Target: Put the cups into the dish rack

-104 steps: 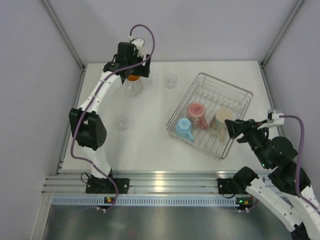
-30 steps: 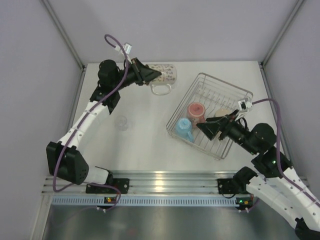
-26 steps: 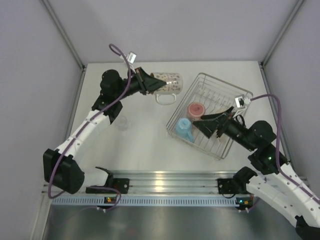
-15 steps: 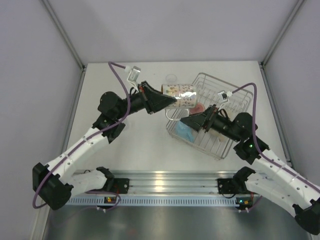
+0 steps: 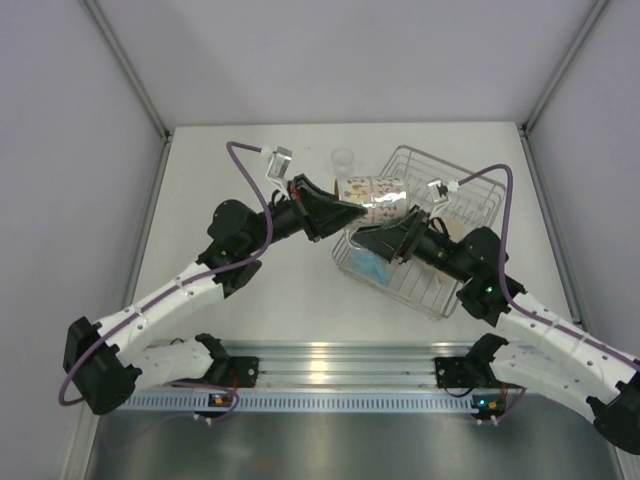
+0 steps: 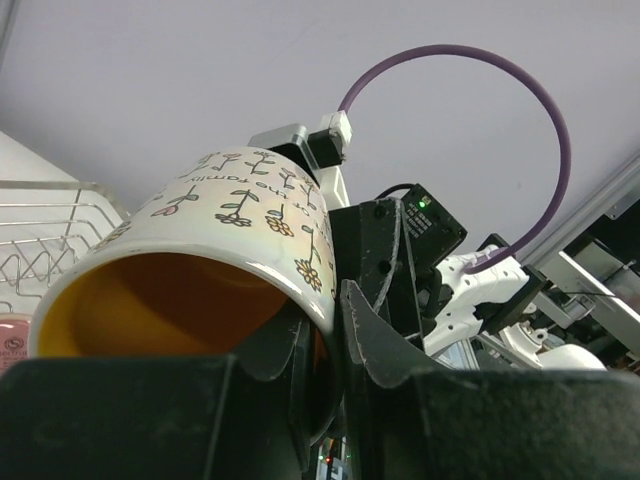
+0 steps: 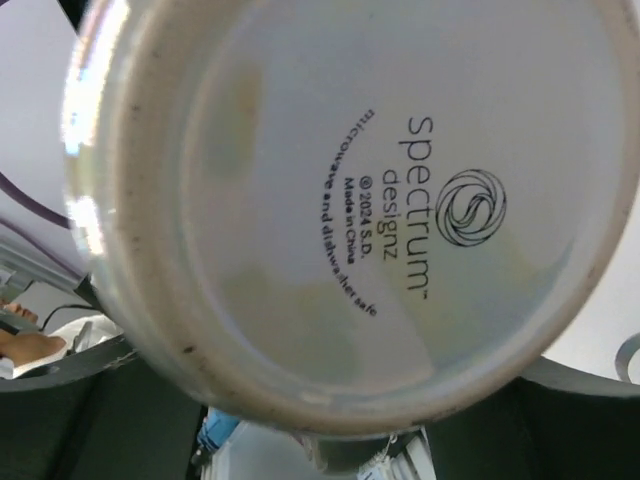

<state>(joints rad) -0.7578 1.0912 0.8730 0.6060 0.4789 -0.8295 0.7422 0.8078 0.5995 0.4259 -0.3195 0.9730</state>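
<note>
Seeming handover above the dish rack's [image 5: 425, 170] left edge: left gripper [image 5: 335, 212] pinches the patterned mug's [image 5: 375, 198] rim; right gripper [image 5: 370, 238], grip unclear, should clasp its base.

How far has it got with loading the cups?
Done: a light blue cup lies in the dish rack. In hand: the left end effector grips the flowered mug by its rim, on its side above the rack, with the right end effector at its base. Left: placing that mug, plus the clear glass on the table beyond.
</note>
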